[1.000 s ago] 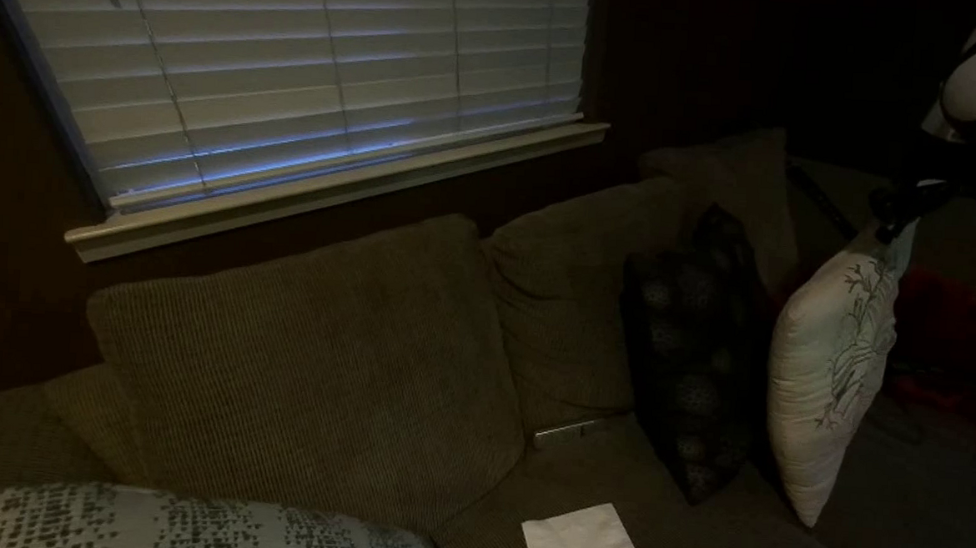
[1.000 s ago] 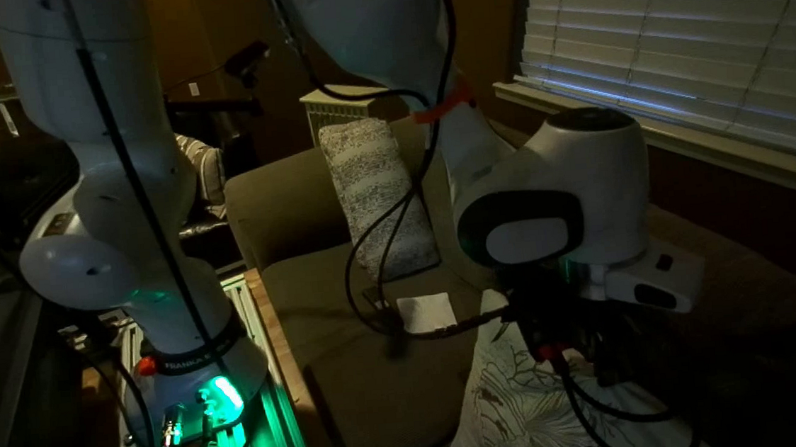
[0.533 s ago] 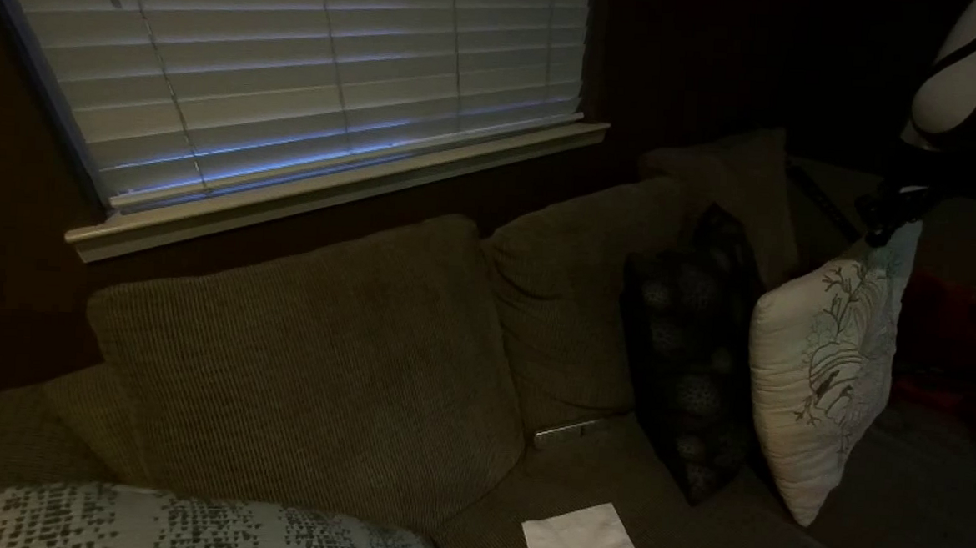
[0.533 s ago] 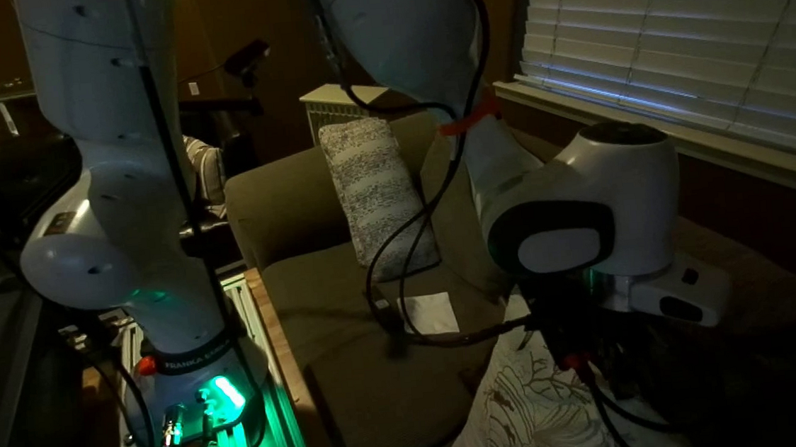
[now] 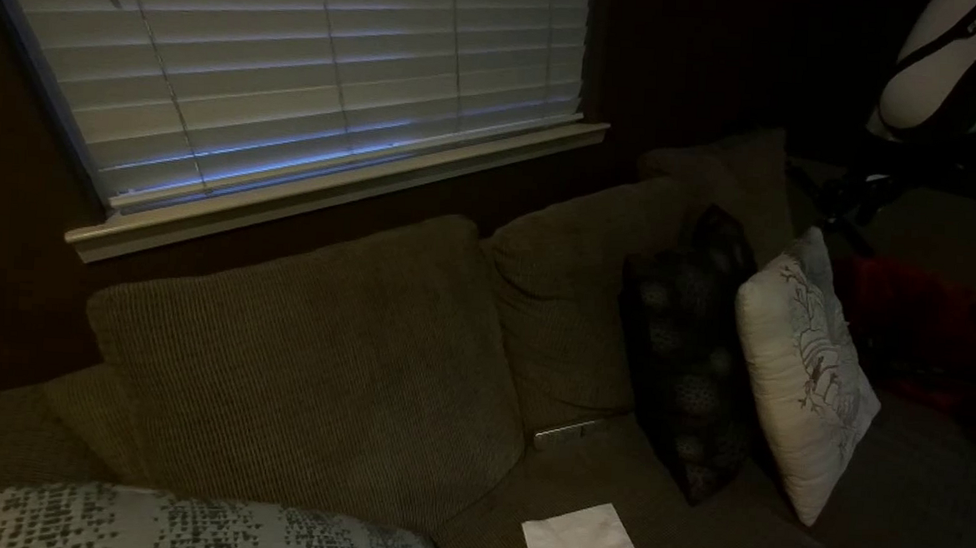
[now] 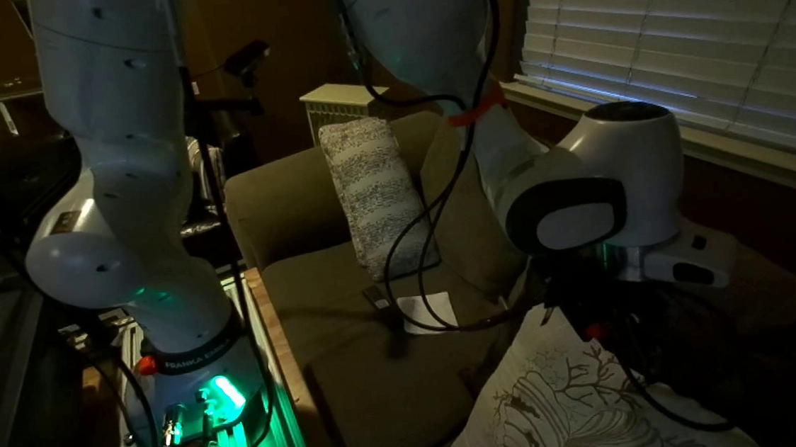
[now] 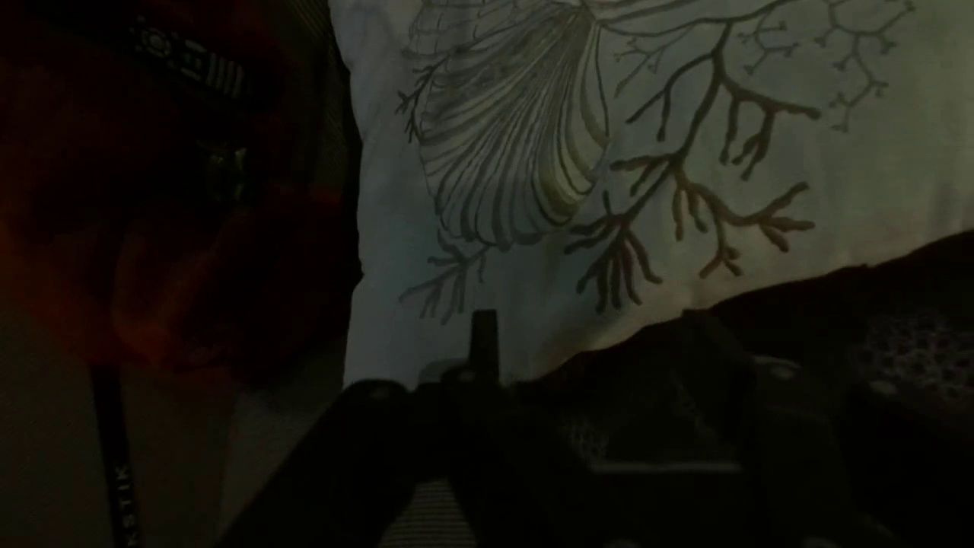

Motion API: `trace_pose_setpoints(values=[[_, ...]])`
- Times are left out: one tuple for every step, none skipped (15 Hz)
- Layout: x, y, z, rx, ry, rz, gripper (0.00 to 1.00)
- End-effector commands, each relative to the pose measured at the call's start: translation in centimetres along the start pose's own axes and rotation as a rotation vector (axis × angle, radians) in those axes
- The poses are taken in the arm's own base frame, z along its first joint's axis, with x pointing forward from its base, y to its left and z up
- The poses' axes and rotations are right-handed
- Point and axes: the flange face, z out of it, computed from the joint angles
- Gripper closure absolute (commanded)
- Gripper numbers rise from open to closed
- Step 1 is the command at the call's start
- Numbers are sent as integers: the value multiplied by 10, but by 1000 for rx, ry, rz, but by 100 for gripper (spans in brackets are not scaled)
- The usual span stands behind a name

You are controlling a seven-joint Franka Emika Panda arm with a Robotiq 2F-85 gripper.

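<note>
White pillow [image 5: 813,374] with the coral and shell print is standing tilted on the sofa [image 6: 382,388], leaning toward a dark pillow [image 5: 689,343] and well away from the armrest edge [image 6: 288,186]. Can't tell from here whether the two pillows really touch. My end effector [image 7: 590,316] is right by its top corner, jaws spread apart, and as far as I can make out nothing is pinched between them. Lighting's awful, so whether a fingertip brushes the cloth, no idea.

Looks to me like I'm on the letting-go step. If so, the next move calls for a slow, straight lift off that corner, jaws wide, so the fingers [image 7: 485,342] don't snag the cover and tip the thing over. I'd also steer clear of the red fabric [image 5: 928,322] just past the pillow. White sheet [image 6: 428,313] on the seat nearer the armrest shouldn't be in the way.
</note>
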Motion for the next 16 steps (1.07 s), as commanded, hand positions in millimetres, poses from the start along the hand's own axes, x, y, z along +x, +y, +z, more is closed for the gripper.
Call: trace_pose_setpoints(values=[[10,-16,-20,37,57,69,6],[12,-22,-22,62,33,102,1],[16,-29,-23,73,15,147,0],[19,-37,-24,90,3,178,0],[22,-44,-24,102,-9,201,0],[15,-33,-18,71,15,141,0],[17,-38,-19,76,14,141,0],[16,-38,-18,76,13,139,0],[16,-37,-17,74,11,141,0],[15,-35,-17,72,9,143,0],[15,-34,-16,71,9,145,0],[15,-34,-16,71,9,145,0],[15,-34,-16,71,9,145,0],[15,-34,-16,71,9,145,0],[20,-33,-13,70,6,166,0],[24,-36,-12,84,9,166,0]])
